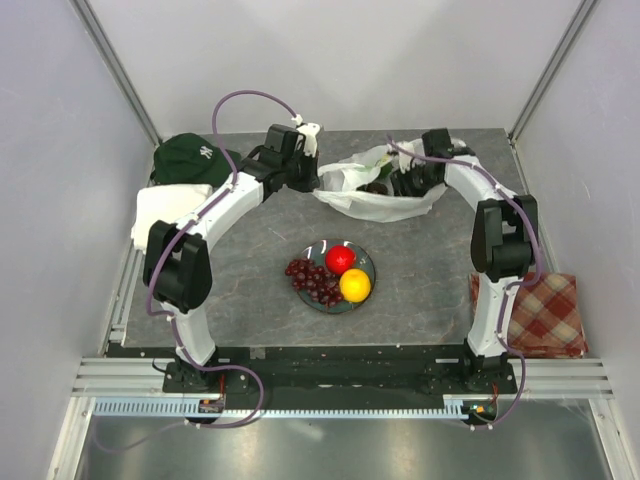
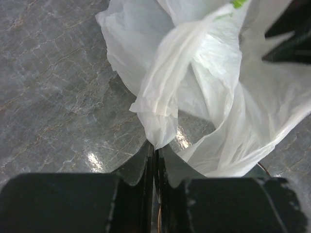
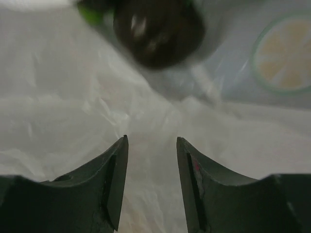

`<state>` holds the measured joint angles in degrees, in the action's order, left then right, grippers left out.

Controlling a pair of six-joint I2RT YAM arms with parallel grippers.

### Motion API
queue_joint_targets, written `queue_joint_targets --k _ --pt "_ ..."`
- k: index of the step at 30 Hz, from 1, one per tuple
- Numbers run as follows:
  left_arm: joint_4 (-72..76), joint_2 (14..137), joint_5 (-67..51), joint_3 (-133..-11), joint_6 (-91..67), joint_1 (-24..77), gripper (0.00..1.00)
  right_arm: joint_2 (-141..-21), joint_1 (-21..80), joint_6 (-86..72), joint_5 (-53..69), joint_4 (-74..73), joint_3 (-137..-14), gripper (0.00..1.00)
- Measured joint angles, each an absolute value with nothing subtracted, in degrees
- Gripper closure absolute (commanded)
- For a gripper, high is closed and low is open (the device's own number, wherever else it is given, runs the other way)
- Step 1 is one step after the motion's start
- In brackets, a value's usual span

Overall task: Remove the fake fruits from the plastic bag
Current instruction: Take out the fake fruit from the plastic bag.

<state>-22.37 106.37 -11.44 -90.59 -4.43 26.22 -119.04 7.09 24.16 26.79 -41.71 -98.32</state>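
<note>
The white plastic bag (image 1: 375, 190) lies at the back middle of the table. My left gripper (image 1: 308, 176) is shut on its left edge; the left wrist view shows a fold of the bag (image 2: 160, 97) pinched at my left gripper (image 2: 156, 148). My right gripper (image 1: 400, 183) is open inside the bag's right side; in the right wrist view the right gripper (image 3: 151, 141) is empty, with a dark purple-brown fruit (image 3: 158, 31) and a green piece (image 3: 90, 14) just ahead. A dark red grape bunch (image 1: 312, 279), red apple (image 1: 340, 259) and yellow-orange fruit (image 1: 355, 285) lie on the plate (image 1: 367, 262).
A dark green cap (image 1: 190, 160) rests just behind a white cloth (image 1: 165, 212) at the back left. A red checked cloth (image 1: 540, 312) lies at the right near edge. A lemon-slice print (image 3: 284, 53) shows through the bag.
</note>
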Motion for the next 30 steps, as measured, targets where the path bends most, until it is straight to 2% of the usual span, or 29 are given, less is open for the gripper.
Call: queue_joint_targets --k 2,3,4,5,9,12,15,17,18,20,21,22,23,24,27,30 --pt "-22.4 106.4 -10.4 -90.6 -4.4 26.2 0.88 -118.3 7.4 25.3 25.3 -42.8 -93.1 0.45" --pt "-22.5 106.4 -10.1 -90.8 -4.4 26.2 0.78 -117.7 7.4 25.6 24.5 -43.4 -91.0 0.45" --pt "-22.6 106.4 -9.7 -91.1 -4.5 26.2 0.53 -116.9 7.3 25.9 23.7 -43.8 -89.2 0.43" --pt "-22.6 106.4 -9.5 -91.4 -4.5 26.2 0.47 -116.0 7.3 26.0 23.1 -43.9 -87.9 0.38" --pt "-22.8 106.4 -10.6 -94.0 -5.6 25.8 0.29 -109.4 7.3 27.1 20.8 -43.9 -82.6 0.26" --pt "-22.9 106.4 -13.6 -97.0 -5.7 25.4 0.22 -105.9 7.3 27.1 20.3 -42.4 -82.4 0.20" --pt "-22.9 107.0 -17.5 -100.8 -5.7 25.2 0.22 -106.4 7.3 26.1 20.2 -40.6 -85.7 0.20" --pt "-22.5 108.7 -20.0 -104.2 -5.8 25.1 0.28 -108.9 7.4 24.9 20.1 -39.7 -90.1 0.18" --pt "-22.1 109.9 -20.8 -105.6 -6.0 25.1 0.40 -110.1 7.4 24.5 20.1 -39.1 -91.9 0.18" --pt "-22.1 111.9 -21.5 -107.1 -6.8 25.2 0.55 -113.4 7.6 23.6 20.4 -38.0 -95.6 0.15" --pt "-22.2 112.8 -21.6 -107.2 -7.2 25.2 0.67 -115.0 7.7 23.2 20.6 -37.5 -96.9 0.14" --pt "-22.5 113.6 -21.6 -107.2 -7.5 25.2 0.69 -116.5 7.8 22.7 20.8 -37.3 -98.0 0.12" --pt "-22.9 114.2 -21.5 -107.2 -7.7 25.2 0.69 -117.9 7.9 22.2 20.9 -37.1 -98.7 0.11" --pt "-23.2 114.7 -21.5 -107.2 -7.7 25.2 0.58 -119.1 8.1 21.5 20.9 -36.8 -99.2 0.11" --pt "-24.3 114.8 -21.1 -106.8 -7.6 25.2 0.36 -122.0 8.8 19.6 19.9 -35.7 -99.9 0.11" --pt "-24.4 114.7 -21.1 -106.6 -7.6 25.1 0.30 -124.1 9.3 17.8 17.9 -34.2 -101.2 0.11"
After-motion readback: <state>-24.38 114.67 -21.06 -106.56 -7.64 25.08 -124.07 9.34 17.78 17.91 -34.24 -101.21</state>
